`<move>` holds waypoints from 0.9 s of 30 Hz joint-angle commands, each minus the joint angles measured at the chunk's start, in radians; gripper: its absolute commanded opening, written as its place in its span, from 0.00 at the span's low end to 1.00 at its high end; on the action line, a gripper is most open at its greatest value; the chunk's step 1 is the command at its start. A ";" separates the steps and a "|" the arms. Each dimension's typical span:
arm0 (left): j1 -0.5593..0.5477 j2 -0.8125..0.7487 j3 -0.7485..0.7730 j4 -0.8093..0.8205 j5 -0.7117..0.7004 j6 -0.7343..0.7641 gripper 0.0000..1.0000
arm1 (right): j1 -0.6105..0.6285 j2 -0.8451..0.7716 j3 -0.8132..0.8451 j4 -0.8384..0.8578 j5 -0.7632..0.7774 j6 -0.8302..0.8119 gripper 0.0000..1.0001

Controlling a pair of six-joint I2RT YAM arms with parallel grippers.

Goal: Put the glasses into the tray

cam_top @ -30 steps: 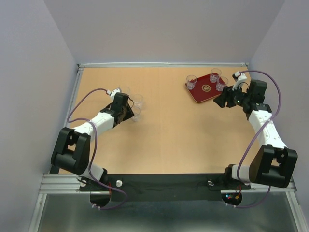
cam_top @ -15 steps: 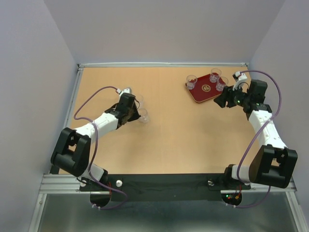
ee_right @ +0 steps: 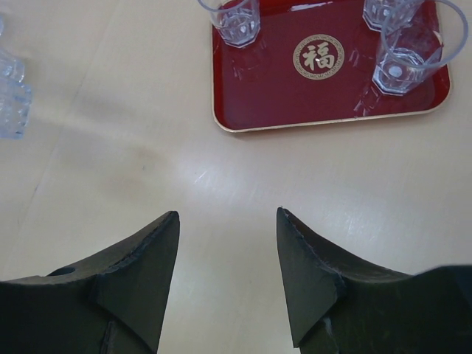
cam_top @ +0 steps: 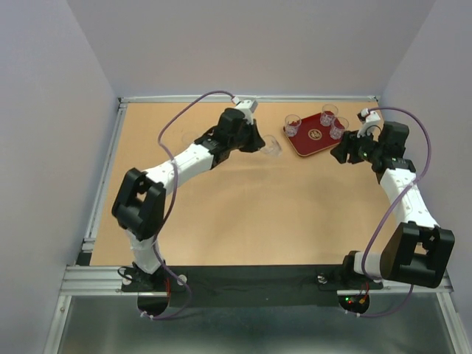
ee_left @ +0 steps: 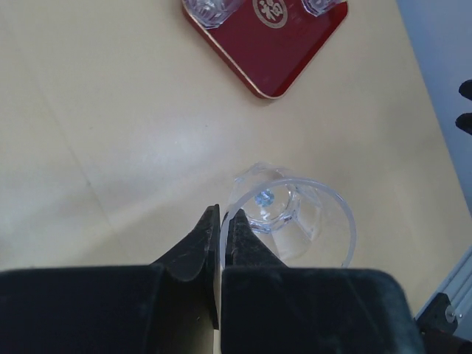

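Observation:
The dark-red tray (cam_top: 310, 144) lies at the back right of the table with three clear glasses on it (cam_top: 293, 125) (cam_top: 328, 114) (cam_top: 338, 127). My left gripper (cam_top: 259, 141) is shut on the rim of another glass (cam_top: 272, 148), held just left of the tray. In the left wrist view the fingertips (ee_left: 221, 215) pinch the glass wall (ee_left: 295, 221), with the tray (ee_left: 273, 55) ahead. My right gripper (cam_top: 341, 152) is open and empty just right of the tray; its wrist view shows the open jaws (ee_right: 228, 217) near the tray (ee_right: 295, 96).
A faint clear glass (cam_top: 190, 138) stands at the left of the table beside my left arm. Clear glass shows at the left edge of the right wrist view (ee_right: 11, 99). Metal rails edge the table.
My left arm has swung from the glasses at the left across the table toward the tray, carrying one glass. The right arm has barely moved.

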 commanded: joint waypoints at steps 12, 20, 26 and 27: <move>-0.090 0.520 0.754 -0.111 0.066 0.040 0.00 | -0.020 -0.035 -0.001 0.051 0.111 0.028 0.61; -0.111 0.664 0.902 -0.108 -0.046 -0.022 0.00 | -0.018 -0.041 -0.001 0.052 0.120 0.027 0.61; -0.122 0.723 0.940 -0.082 -0.132 -0.048 0.00 | -0.020 -0.040 -0.004 0.056 0.116 0.030 0.61; -0.124 0.726 0.943 -0.081 -0.146 -0.049 0.00 | -0.020 -0.040 -0.004 0.056 0.111 0.032 0.61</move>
